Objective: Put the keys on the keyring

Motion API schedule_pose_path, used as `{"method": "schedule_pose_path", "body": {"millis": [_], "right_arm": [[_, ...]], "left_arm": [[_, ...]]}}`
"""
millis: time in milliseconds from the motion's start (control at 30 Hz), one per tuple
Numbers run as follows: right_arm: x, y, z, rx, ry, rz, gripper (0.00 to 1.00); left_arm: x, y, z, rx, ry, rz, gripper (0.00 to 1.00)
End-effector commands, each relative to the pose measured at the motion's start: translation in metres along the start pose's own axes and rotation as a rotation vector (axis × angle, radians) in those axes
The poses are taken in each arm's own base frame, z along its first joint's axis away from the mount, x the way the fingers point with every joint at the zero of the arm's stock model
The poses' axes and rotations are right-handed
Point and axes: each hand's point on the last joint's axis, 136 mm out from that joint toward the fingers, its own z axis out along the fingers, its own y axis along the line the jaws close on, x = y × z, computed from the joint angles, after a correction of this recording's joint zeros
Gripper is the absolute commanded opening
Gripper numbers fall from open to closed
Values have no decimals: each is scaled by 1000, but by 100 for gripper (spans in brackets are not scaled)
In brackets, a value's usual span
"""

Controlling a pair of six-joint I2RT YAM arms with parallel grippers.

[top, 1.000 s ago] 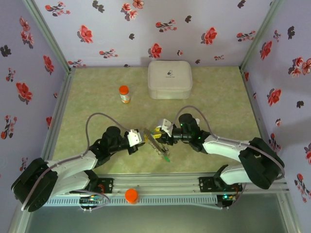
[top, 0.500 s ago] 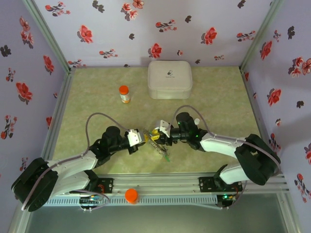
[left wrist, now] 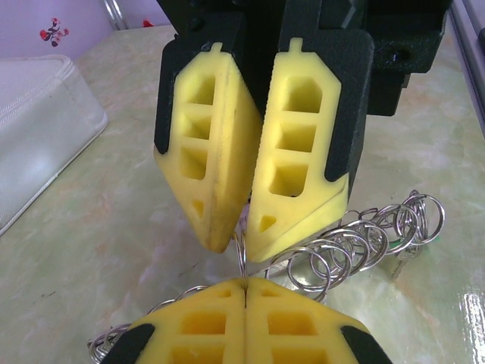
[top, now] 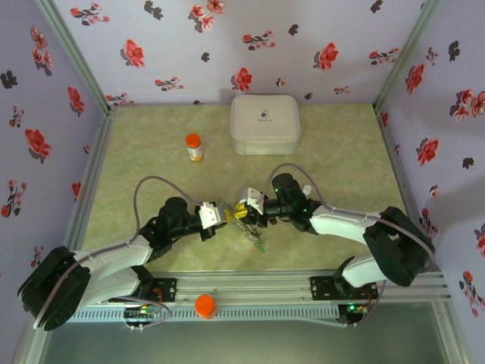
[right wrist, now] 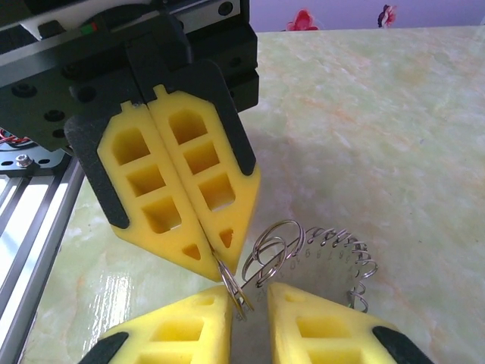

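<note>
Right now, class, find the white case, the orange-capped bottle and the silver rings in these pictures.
white case (top: 264,125): top external view, middle of its lid.
orange-capped bottle (top: 195,148): top external view, its body just below the cap.
silver rings (left wrist: 356,244): left wrist view, middle of the row of rings.

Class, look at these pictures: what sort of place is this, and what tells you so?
Probably a robot test cell, not a home: a green tabletop boxed in by flower-papered walls, with the left arm and right arm bolted to a metal rail at its near edge.
</note>
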Motion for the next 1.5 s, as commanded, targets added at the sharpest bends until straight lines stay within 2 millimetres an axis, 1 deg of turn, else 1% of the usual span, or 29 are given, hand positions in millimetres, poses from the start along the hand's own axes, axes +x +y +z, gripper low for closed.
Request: {"method": "schedule_pose_path", "body": {"millis": [0,100,133,167,200,233,267,333,367,400,433,567,700,767,1033,1133,1200,1233,1333,1467], "right_arm": [[-9,3,3,-40,-8,-33,12],[-11,4,0,-39,2,-30,1],[-12,4,-1,-33,3,-34,0],[-13,3,-3,-24,5,-38,0],[-14,3,-5,-14,8,-43,0],[-13,2,-5,-5,17,-44,0],[-13,0,-7,8,35,-45,0],[-9,-3,-8,33,96,-58,0],[-6,-4,-9,43,135,-75,0],[-3,-4,-10,50,172,-90,0],[-1,-4,-11,56,204,-98,0],[-5,-9,-16,82,286,-128,0],[-5,-10,-19,100,372,-181,0],[-6,-10,-20,101,401,-209,0],[-15,-10,-23,92,490,-275,0],[-18,-7,-20,79,503,-285,0],[-20,-7,-18,78,501,-288,0],[-21,-8,-17,79,500,-289,0],[-23,-5,-14,67,490,-296,0],[-24,-4,-12,65,482,-294,0]], "left_arm": [[-14,-3,1,22,-52,30,0],[-13,-1,2,16,-46,28,0],[-14,1,2,7,-44,22,0],[-14,1,2,3,-38,17,3],[-13,3,2,-5,-28,7,15],[-12,6,2,-18,-20,-6,23],[-11,7,1,-25,-10,-17,26],[-8,7,-1,-32,14,-37,32],[-4,7,-2,-35,33,-54,33],[-14,11,-3,-44,24,-52,34],[-13,12,-3,-46,35,-57,36],[-10,15,-8,-74,82,-69,41],[-15,28,-14,-148,94,-101,40],[-16,29,-15,-159,96,-117,40],[-16,20,-11,-137,75,-118,39],[-22,20,-7,-131,39,-105,39],[-29,17,-2,-104,0,-93,39],[-29,15,0,-96,-4,-88,39],[-23,13,4,-88,-5,-61,35],[-23,10,6,-75,-21,-47,30]]}}
